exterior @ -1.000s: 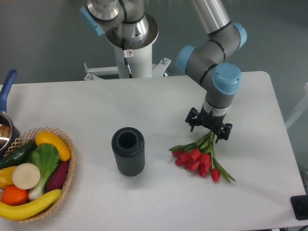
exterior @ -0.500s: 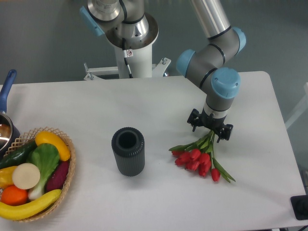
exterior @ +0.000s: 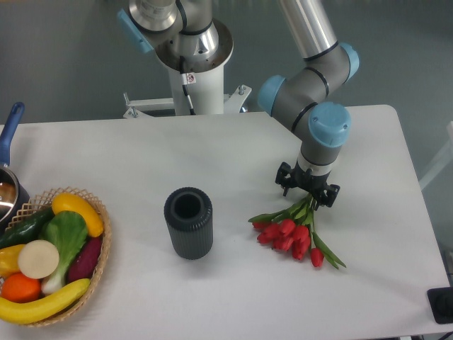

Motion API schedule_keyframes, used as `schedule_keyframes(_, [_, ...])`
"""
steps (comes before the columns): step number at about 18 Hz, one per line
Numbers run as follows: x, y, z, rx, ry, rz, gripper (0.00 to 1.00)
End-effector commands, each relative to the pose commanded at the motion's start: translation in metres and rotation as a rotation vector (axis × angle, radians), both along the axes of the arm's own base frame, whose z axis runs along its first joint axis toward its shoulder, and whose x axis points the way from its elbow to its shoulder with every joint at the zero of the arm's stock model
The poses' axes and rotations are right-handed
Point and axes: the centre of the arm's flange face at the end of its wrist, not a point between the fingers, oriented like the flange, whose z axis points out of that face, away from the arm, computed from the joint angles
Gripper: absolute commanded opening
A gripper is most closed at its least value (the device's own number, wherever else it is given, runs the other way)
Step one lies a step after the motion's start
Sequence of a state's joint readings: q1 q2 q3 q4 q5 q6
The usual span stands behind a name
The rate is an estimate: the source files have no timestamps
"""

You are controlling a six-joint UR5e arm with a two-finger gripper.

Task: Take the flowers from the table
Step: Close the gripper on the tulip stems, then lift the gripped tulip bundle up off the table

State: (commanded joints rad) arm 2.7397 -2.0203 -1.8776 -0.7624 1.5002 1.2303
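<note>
Gripper (exterior: pixel 307 190) poised over the stem end of the flowers (exterior: pixel 294 232), fingers spread on either side of the stems, not yet pinching. The flowers lie on the counter (exterior: pixel 212 149), right of the dark ribbed vase (exterior: pixel 188 222). Step in hand: grasp; next, closing on the stems and lifting. Since the earlier frame, the gripper has lowered slightly toward the stems.

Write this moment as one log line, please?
gripper: over the stems, grip unclear | flowers: lying on table | vase: upright, left of flowers | step: pick-up not done
</note>
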Motion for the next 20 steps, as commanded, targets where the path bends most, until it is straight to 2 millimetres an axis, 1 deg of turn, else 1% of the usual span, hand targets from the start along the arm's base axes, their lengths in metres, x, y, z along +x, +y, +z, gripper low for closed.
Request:
schedule_keyframes(4, [-0.001,0.001,0.001,0.003,0.002,0.000,0.46])
schedule_keyframes(7, [-0.005,0.000,0.006,0.008,0.011,0.004,0.34])
schedule_keyframes(9, [-0.006,-0.001,0.008,0.009,0.014,0.006,0.33])
schedule_keyframes(11, [-0.007,-0.001,0.009,0.010,0.016,0.007,0.28])
schedule_keyframes(16, [-0.008,0.000,0.011,0.012,0.021,0.006,0.28])
schedule_keyframes(19, [-0.016,0.006,0.028,0.028,0.055,0.001,0.28])
schedule_keyframes(20, [-0.018,0.009,0.041,0.043,0.073,-0.001,0.28])
